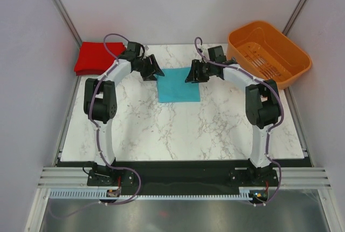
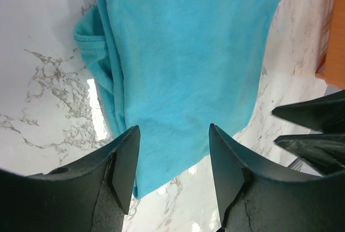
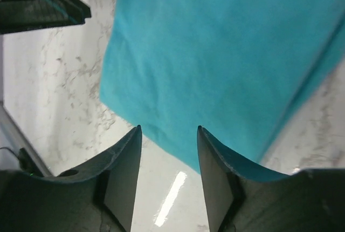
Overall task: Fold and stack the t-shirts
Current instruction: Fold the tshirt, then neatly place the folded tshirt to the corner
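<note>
One camera overhead, two riding on the wrists.
The top view is looking down from the near edge over the whole table (image 1: 178,135); both wrist views are hovering close above the teal shirt (image 2: 183,54) (facing it from opposite sides), so all three are sharing that cloth.

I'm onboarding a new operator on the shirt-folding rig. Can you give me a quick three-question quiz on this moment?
1. True or false: the teal t-shirt lies folded between the left gripper and the right gripper.
2. The red t-shirt is: A, on the teal one; B, at the far left corner of the table; C, held by the right gripper.
3. Fill in: both grippers' jaws stand ____.
Key: 1 true; 2 B; 3 open.
</note>
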Available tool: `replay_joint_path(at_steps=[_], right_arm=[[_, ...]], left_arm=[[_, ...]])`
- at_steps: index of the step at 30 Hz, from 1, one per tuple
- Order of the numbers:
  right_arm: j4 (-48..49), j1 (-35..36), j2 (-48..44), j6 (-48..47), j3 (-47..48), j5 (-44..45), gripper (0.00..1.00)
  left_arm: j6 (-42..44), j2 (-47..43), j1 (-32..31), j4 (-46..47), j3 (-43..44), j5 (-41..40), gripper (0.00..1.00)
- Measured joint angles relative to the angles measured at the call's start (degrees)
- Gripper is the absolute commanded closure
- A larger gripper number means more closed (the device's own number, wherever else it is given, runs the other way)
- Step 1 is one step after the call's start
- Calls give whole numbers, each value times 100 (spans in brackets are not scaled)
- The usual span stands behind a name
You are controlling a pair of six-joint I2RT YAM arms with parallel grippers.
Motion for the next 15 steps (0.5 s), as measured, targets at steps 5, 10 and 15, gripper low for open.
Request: replay_joint_path(at_steps=[5, 10, 15], right_arm=[[-37, -111, -46, -254, 76, 966, 37], [-122, -160, 356, -501, 605, 1567, 35], [-122, -160, 916, -734, 1128, 1773, 35]], left_arm=[[50, 26, 0, -26, -96, -136, 38], [101, 229, 4, -13, -90, -243, 40], [136, 581, 37, -28, 15, -262, 40]])
